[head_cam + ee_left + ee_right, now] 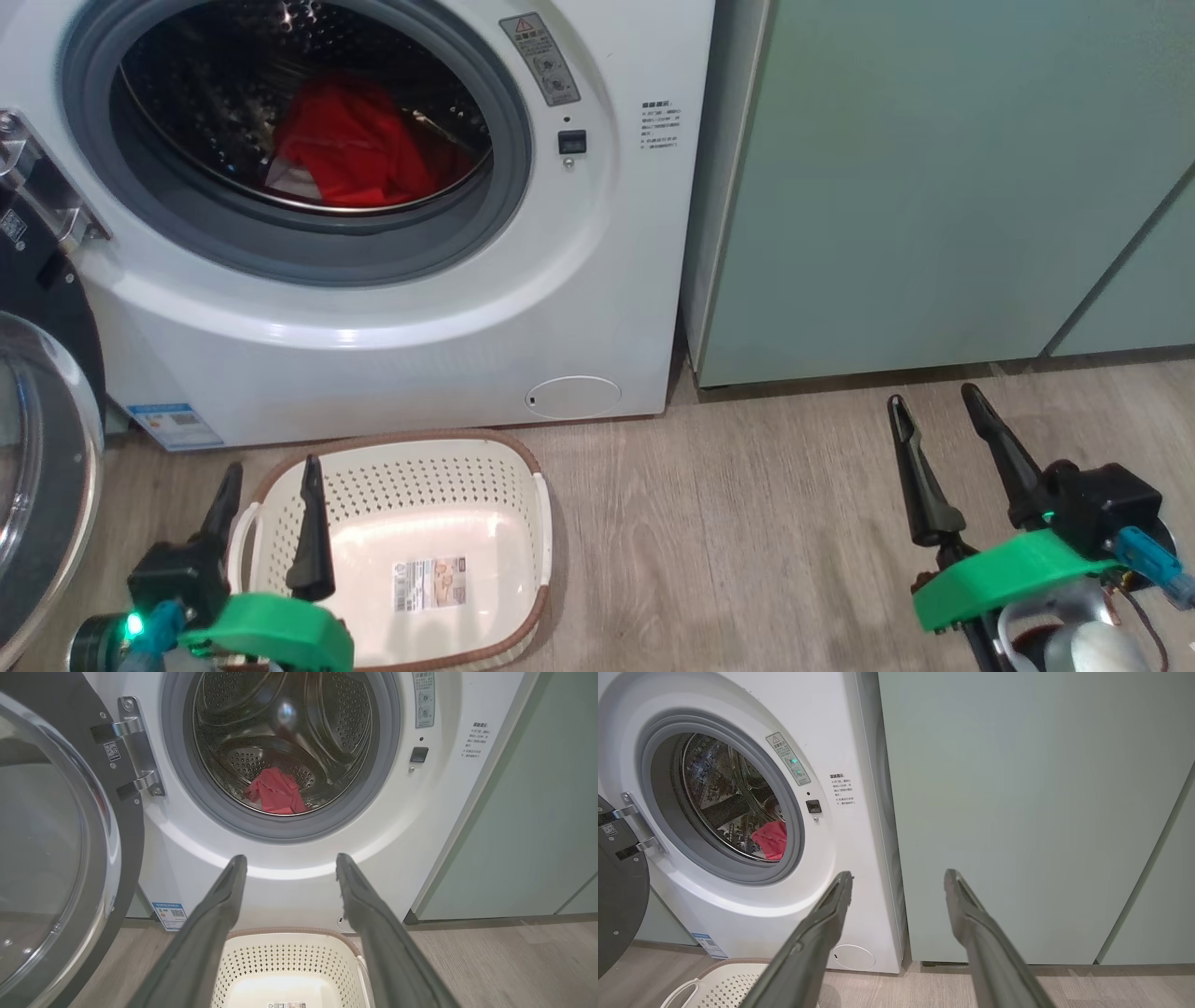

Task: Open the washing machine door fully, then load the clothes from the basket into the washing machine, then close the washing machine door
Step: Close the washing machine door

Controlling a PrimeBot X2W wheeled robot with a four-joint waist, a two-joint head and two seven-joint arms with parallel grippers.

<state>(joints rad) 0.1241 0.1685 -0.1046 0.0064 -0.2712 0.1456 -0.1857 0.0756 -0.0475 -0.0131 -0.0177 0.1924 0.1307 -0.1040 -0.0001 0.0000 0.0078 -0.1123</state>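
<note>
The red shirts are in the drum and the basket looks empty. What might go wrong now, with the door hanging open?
1. The washing machine door has a glossy rim and bulging glass; the open left gripper might slip while pushing it shut.
2. The clothes appear to lie well back in the drum; a fold is unlikely to get caught against the grey seal.
3. The basket sits close by the left gripper, so a sweeping arm may knock it.

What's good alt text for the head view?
Red clothes lie inside the washing machine, its door open at left. The basket sits empty on the floor before it. Both grippers are open, left gripper by the basket, right gripper over bare floor.
</note>
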